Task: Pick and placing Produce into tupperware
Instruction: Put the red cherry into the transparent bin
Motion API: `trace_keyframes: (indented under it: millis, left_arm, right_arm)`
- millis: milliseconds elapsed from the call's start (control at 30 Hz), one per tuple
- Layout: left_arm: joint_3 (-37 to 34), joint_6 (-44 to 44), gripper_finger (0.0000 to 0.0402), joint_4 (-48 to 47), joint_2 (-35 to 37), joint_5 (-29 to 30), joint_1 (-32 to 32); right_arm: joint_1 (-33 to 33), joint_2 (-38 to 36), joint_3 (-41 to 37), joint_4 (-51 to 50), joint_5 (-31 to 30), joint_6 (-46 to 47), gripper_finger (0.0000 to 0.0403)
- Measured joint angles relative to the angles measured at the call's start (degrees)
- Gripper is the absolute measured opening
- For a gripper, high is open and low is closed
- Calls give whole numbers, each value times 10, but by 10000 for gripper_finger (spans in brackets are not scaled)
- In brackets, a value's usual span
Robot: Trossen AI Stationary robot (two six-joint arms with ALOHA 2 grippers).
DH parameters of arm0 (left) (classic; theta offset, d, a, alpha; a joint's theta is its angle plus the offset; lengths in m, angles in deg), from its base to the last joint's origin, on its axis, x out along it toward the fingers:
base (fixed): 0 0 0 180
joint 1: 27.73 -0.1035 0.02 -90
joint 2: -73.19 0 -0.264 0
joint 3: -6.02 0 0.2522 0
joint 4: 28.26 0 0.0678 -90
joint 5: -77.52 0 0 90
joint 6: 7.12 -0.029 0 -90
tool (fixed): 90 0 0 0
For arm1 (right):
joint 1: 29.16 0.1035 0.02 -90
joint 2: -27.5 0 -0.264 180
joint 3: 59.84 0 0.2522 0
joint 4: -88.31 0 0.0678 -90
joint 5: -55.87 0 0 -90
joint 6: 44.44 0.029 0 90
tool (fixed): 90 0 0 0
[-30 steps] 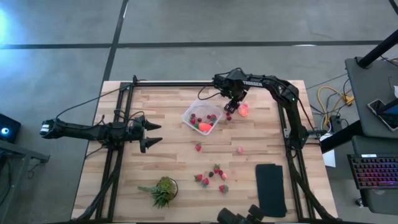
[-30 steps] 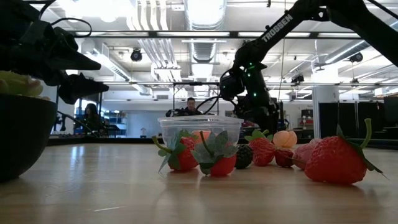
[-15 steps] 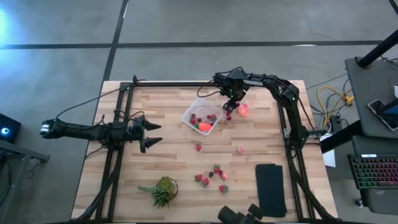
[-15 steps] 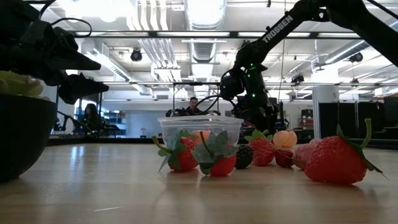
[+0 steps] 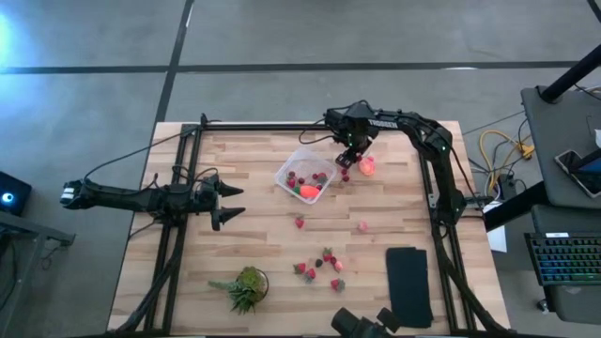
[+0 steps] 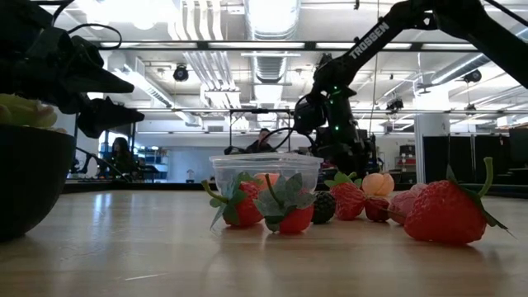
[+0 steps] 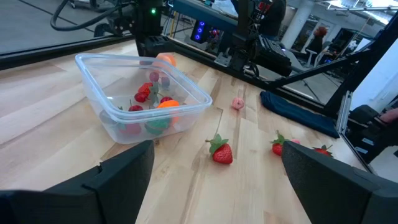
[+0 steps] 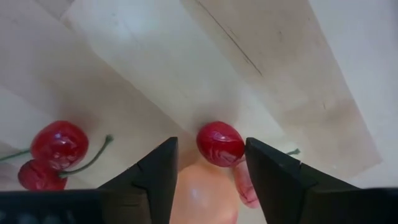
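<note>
Right pincer (image 8: 208, 171) angled down, straddling cherry (image 8: 220, 144)

From above, you are getting the right tool (image 5: 346, 161) only as a dark clump just beside the tupperware (image 5: 305, 175), too small to tell how its fingers are standing. The pieces inside the tub are showing as mere red and orange specks. In the low view, a dark bowl (image 6: 29, 177) is being cut off by the picture's left edge, and the fruit is hiding part of the tub behind it. In the right wrist view, the peach-coloured fruit (image 8: 205, 198) is running off the bottom edge, touched at its top edge by a glossy red cherry (image 8: 220, 143). The left tool's fingers (image 7: 118, 180) are being cropped in its own wrist view.
</note>
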Motion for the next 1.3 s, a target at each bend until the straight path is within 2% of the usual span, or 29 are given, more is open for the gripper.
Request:
trace_keyframes:
  millis: [400,800,1033,1300]
  left_arm:
    - [0,0,338,0,0,0,0]
    - [0,0,338,0,0,0,0]
    - [0,0,338,0,0,0,0]
    - [0,0,338,0,0,0,0]
  right_arm:
    - [-9,0,-26,7,0,11,165]
    - [-10,-1,-31,18,2,19,103]
    - [-10,-4,-31,21,-1,19,93]
    - [-9,-61,-19,35,9,15,92]
